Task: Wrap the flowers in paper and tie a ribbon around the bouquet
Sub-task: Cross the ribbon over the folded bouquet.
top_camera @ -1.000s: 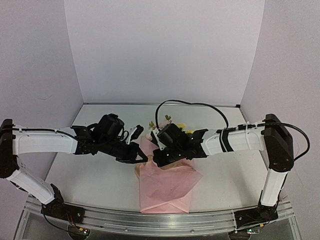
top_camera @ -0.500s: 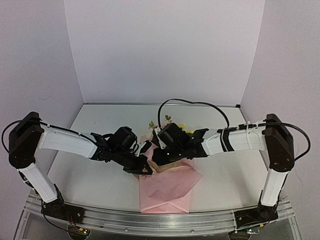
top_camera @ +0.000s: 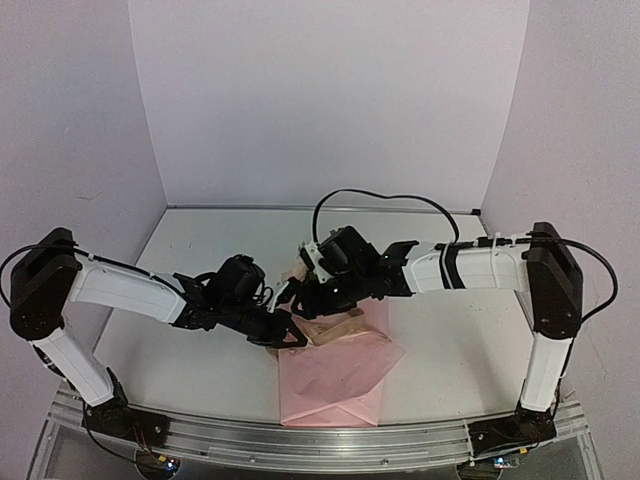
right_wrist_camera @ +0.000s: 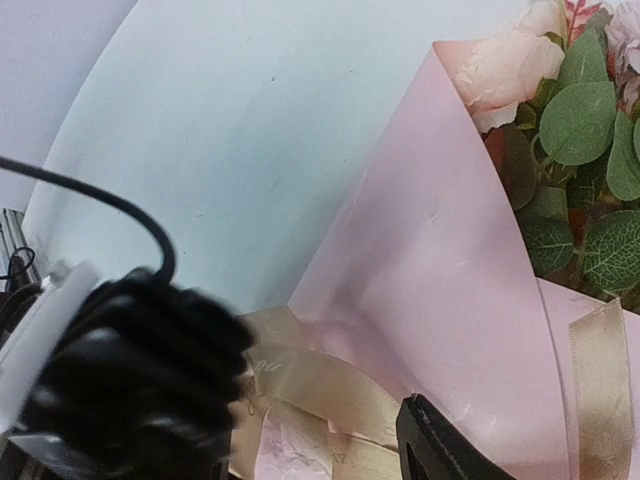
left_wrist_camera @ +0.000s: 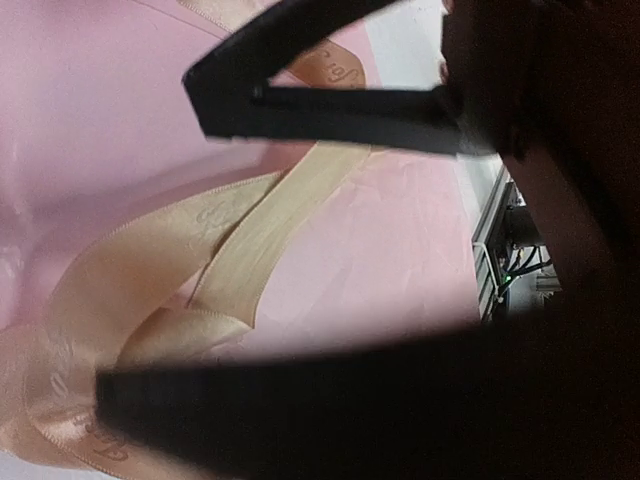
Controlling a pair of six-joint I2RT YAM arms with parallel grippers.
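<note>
The bouquet lies mid-table, a cone of pink paper (top_camera: 335,375) with its flowers (right_wrist_camera: 580,150) pointing away, mostly hidden under my right arm in the top view. The tan ribbon (top_camera: 338,326) crosses the paper's narrow part and loops over it (left_wrist_camera: 250,240). My left gripper (top_camera: 288,335) is open at the ribbon's left end, and the strip runs under its dark fingers (left_wrist_camera: 300,400). My right gripper (top_camera: 298,297) hovers just behind it, open, with one finger (right_wrist_camera: 440,450) above the ribbon (right_wrist_camera: 320,380) and nothing held.
The white table (top_camera: 200,240) is boxed in by lilac walls on three sides. An aluminium rail (top_camera: 300,440) runs along the near edge. The right arm's black cable (top_camera: 380,198) arcs above the table behind the bouquet.
My left arm swung in towards the bouquet and stopped at its left side. My right gripper opened and drew back a little, uncovering the ribbon across the paper.
</note>
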